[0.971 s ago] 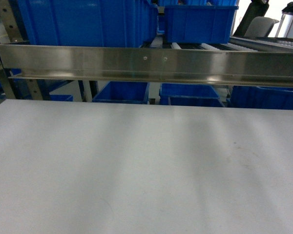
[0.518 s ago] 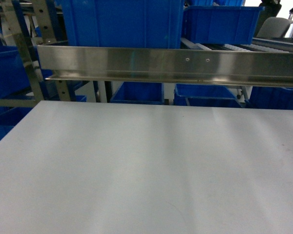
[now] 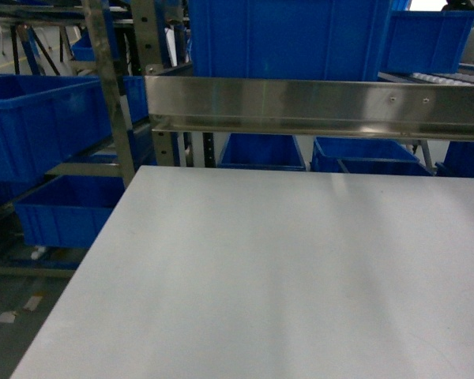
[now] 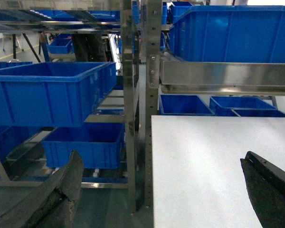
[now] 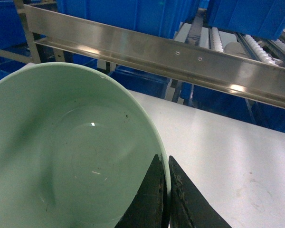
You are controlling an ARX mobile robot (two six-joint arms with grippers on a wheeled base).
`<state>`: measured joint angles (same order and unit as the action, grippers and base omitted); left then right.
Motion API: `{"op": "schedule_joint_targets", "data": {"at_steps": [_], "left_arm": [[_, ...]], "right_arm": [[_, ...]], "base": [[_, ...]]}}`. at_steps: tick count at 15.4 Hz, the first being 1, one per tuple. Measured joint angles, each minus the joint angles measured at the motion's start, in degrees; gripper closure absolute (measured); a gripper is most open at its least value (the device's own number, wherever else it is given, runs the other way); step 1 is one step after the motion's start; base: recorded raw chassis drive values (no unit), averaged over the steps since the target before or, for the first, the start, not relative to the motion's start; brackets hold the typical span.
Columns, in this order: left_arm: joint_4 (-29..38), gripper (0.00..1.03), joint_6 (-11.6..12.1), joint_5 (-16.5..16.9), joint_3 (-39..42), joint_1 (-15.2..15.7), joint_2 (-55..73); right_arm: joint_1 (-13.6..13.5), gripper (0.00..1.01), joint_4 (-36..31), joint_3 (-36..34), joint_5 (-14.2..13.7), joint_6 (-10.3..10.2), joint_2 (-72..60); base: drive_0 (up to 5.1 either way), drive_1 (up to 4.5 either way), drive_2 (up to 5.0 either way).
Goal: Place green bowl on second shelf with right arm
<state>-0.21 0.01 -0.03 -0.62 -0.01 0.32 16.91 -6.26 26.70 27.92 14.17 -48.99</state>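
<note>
Right gripper (image 5: 164,190) pinches the green bowl's (image 5: 61,152) rim, fingers closed on it, bowl held above the white table (image 5: 218,142) well short of its back edge. Lift it clear of the steel rail (image 5: 180,57) before you reach in; keep the bowl level, then lower toward the blue crate (image 3: 288,35) on the second shelf (image 3: 426,103). Left gripper (image 4: 161,190) hangs open over the table's left edge, empty.
</note>
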Motion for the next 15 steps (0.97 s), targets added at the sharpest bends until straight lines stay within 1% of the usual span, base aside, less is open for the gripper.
{"op": "schedule_joint_targets", "data": {"at_steps": [15], "left_arm": [[-0.07, 0.05, 0.0, 0.0, 0.0, 0.0, 0.0]], "right_arm": [[0.0, 0.99, 0.02, 0.0, 0.0, 0.0, 0.09]], "base": [[-5.0, 2.41, 2.4]]}}
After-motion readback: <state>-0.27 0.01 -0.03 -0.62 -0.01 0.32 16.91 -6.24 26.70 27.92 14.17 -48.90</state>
